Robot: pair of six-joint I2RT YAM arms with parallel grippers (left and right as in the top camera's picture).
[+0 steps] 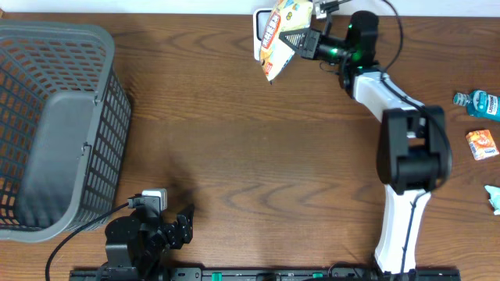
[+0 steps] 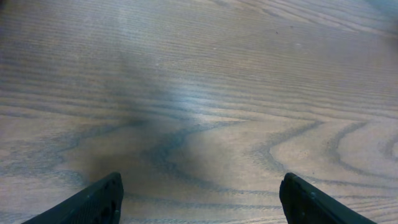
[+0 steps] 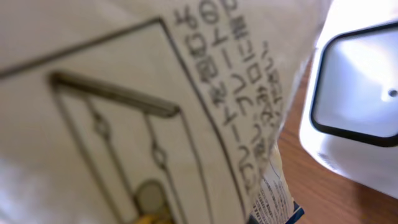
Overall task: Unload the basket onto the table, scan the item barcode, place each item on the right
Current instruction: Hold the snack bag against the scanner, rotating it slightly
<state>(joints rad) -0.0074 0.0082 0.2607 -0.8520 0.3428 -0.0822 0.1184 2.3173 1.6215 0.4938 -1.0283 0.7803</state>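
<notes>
Snack packet (image 1: 273, 48) hung at the table's (image 1: 250, 156) far edge, clamped in the right hand (image 1: 298, 40), whose arm stretched forward, close by the white scanner (image 3: 354, 99). Left hand (image 1: 178, 226) sat low at the near edge, fingers apart. Grey basket (image 1: 105, 117) stood left.

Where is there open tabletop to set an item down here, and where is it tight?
Bare wood spans the table middle, from the basket to the right arm, and beyond the open left tool. Crowded: the far edge, where the right tool holds the snack bag at the scanner, and the right edge with the blue bottle and orange packet.
</notes>
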